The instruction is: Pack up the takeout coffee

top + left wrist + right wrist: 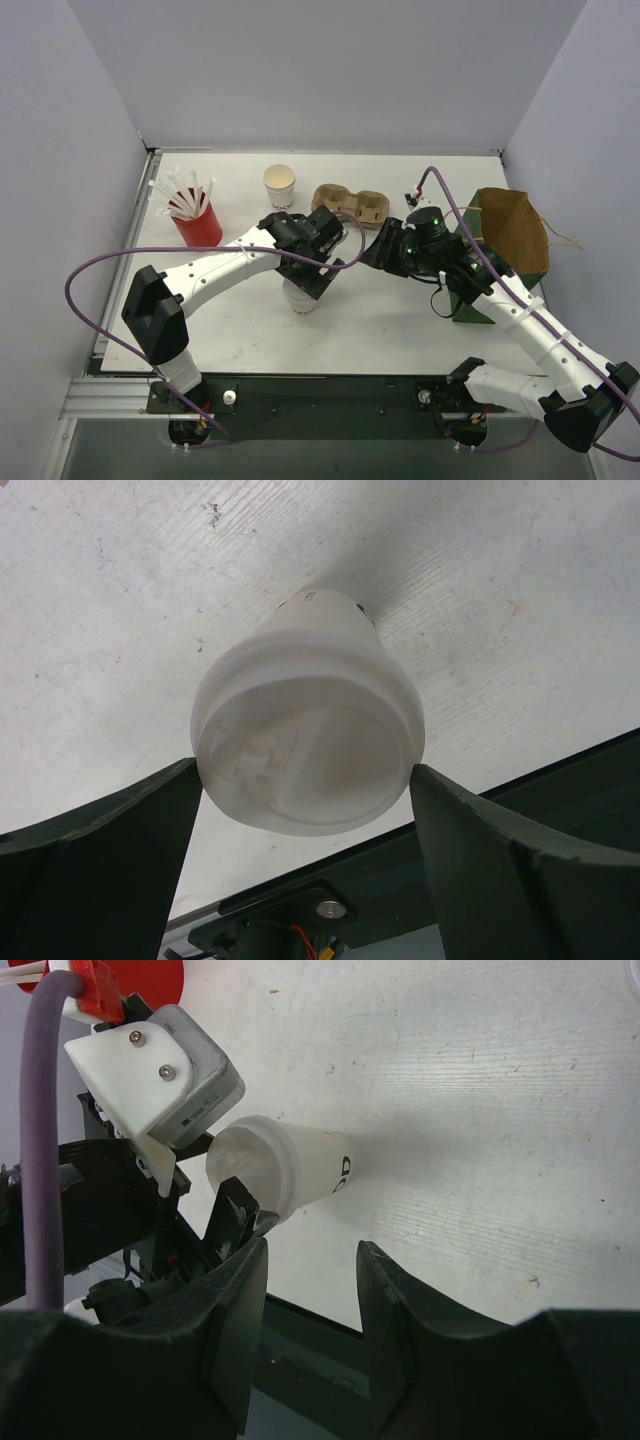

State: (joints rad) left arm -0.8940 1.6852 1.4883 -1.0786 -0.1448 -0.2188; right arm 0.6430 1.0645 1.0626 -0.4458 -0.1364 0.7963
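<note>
The takeout coffee cup (300, 299), white with dark print and a white lid (305, 745) on it, stands upright on the table in front of the arms. My left gripper (306, 278) hangs over it, open, one finger (130, 860) on each side of the lid's rim, close against it. In the right wrist view the same cup (305, 1175) shows with the left gripper's fingers around its top. My right gripper (373, 249) hovers to the cup's right, open part way, with nothing between its fingers (400, 1310).
A brown pulp carrier (349, 204) lies behind the grippers. An open white cup with a cream rim (279, 185) stands at its left, and a red cup of straws (197, 224) further left. A green paper bag (512, 230) stands at the right.
</note>
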